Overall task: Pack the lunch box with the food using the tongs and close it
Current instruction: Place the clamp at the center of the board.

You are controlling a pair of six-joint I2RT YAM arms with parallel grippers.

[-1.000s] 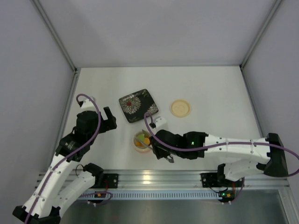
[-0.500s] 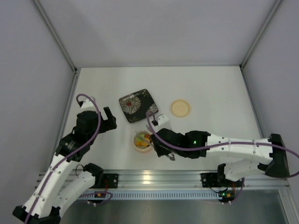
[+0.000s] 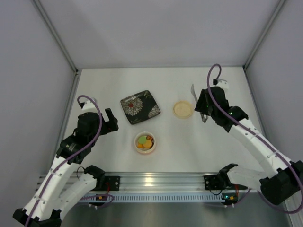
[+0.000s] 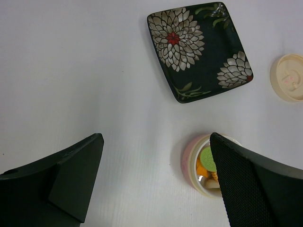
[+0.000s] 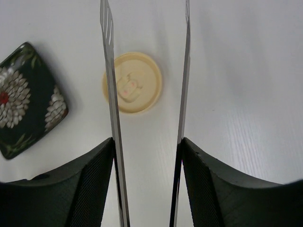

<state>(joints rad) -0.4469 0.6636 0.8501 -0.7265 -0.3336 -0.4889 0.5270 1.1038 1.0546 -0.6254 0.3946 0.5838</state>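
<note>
So, right arm's swung away from the box and over to the lid

Food (image 3: 146,141) now sits in the box (image 4: 188,163) near the front edge, and the plate (image 3: 140,107) looks bare. Right gripper (image 5: 147,142) pinches the tongs (image 5: 110,94), arms sprung apart, by the lid (image 5: 132,82). Left gripper (image 4: 155,142) gapes wide, holding nothing. Packing looks done, lid's next I'd guess.

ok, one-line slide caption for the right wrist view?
Right end effector holding slim silvery metal tongs, cream disc lid between their arms, black floral square plate at left.
</note>
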